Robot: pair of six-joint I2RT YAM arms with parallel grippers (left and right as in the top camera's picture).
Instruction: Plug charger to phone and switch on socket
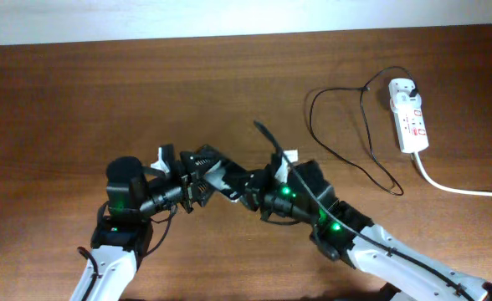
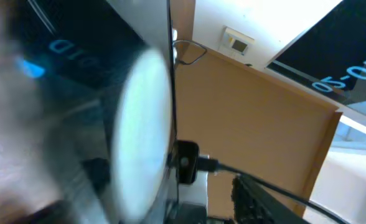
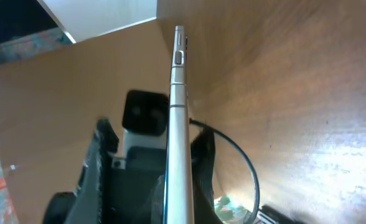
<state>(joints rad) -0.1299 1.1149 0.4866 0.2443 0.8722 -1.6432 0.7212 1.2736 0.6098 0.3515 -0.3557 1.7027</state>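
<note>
The phone point(image 1: 222, 172) is held up off the table between my two grippers. In the right wrist view it stands edge-on, a silver edge point(image 3: 178, 118) between the jaws of my right gripper point(image 3: 180, 208), which is shut on it. In the left wrist view its glossy screen point(image 2: 139, 124) fills the left side, blurred, reaching into my left gripper point(image 1: 192, 179). The charger point(image 1: 313, 117) lies in loose loops on the table at the right, away from both grippers; I cannot make out its plug. The socket point(image 1: 409, 115) lies at the far right.
The socket's thick white cord point(image 1: 459, 189) runs off the right edge. A black lead point(image 1: 267, 138) sticks up beside my right gripper point(image 1: 263, 191) and runs back along that arm. The other wrist's camera block shows close in each wrist view.
</note>
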